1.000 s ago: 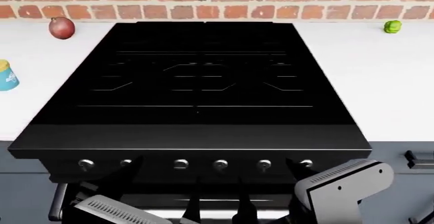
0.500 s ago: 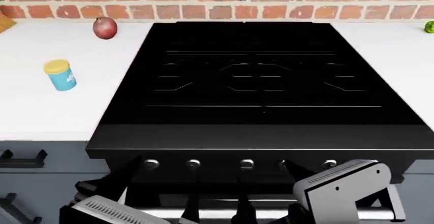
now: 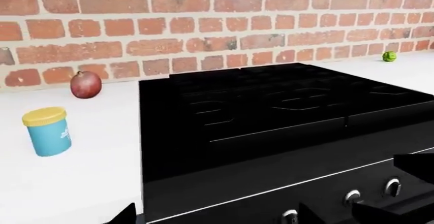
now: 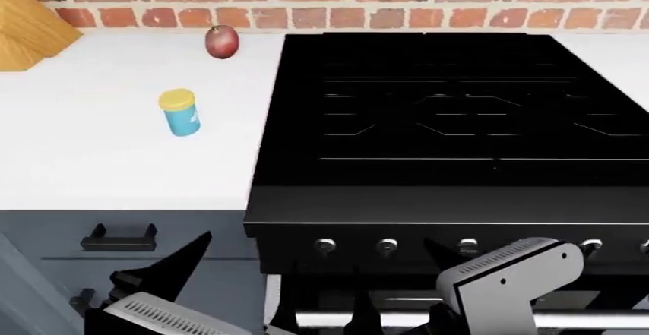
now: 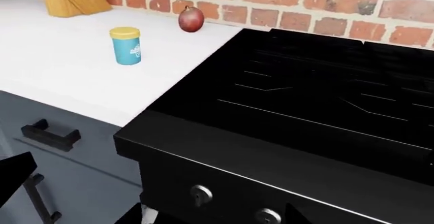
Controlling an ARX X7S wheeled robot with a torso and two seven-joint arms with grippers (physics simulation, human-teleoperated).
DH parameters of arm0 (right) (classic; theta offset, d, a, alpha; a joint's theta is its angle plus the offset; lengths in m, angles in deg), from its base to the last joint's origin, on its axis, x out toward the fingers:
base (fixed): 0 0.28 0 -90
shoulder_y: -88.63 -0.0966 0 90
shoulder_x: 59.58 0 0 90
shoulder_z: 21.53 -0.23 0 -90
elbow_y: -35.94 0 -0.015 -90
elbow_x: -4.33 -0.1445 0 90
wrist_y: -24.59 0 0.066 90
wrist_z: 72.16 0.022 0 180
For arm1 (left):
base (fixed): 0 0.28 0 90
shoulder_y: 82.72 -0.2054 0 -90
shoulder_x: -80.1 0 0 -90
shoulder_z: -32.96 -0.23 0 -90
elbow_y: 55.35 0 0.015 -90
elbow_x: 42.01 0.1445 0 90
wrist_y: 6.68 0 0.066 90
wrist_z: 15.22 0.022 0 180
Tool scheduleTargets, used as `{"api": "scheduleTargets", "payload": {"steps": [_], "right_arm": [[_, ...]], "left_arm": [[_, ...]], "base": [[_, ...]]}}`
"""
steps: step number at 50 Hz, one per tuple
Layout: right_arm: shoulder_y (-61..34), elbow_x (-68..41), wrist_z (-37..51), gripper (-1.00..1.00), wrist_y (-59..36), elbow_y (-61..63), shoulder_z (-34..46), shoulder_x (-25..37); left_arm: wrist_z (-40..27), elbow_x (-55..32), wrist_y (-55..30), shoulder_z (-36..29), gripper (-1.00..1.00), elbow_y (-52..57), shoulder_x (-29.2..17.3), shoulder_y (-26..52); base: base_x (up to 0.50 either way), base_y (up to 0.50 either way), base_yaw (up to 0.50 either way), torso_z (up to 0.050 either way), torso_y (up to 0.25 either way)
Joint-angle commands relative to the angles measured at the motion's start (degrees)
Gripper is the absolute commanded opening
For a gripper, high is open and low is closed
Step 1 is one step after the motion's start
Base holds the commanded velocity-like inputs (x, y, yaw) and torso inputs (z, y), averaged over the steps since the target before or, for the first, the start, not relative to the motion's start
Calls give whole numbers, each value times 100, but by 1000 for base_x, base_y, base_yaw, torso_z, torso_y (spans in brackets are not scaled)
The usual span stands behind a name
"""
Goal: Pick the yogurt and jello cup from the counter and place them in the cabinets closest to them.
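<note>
- Spotted the yogurt [image 4: 181, 113], a blue cup with a yellow lid, upright on the counter [image 4: 91, 160] in the upper left of the head view, well apart from both arms.
- Caught a vegetable like a bell pepper only in the left wrist view: tiny and green, far upper right by the brick wall [image 3: 203, 26], beyond the black stovetop [image 4: 457, 115].
- Noted a reddish-brown vegetable [image 4: 221, 42] behind the yogurt near the wall, and a wooden knife block [image 4: 30, 27] in the top left corner.
- Found the left gripper [image 4: 152, 301] low at the bottom left, below the counter edge and near a drawer handle [image 4: 120, 241]; carried nothing visible, though could not tell whether the fingers were spread or closed.
- Same for the right gripper [image 4: 507, 278] at the bottom right, in front of the stove knobs [image 4: 387, 245]: no load seen, finger state unclear.
- Judged the task barely begun: neither cup lifted, no cabinet seen open, both picks and both placements left to do.
</note>
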Motion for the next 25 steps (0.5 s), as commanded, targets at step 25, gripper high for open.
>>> {"api": "scheduleTargets", "payload": {"steps": [25], "right_arm": [[20, 66, -37, 100, 53, -10, 88, 16]], "left_arm": [[5, 5, -32, 25, 100, -21, 73, -39]], "base": [[-2, 500, 0, 0, 0]]}}
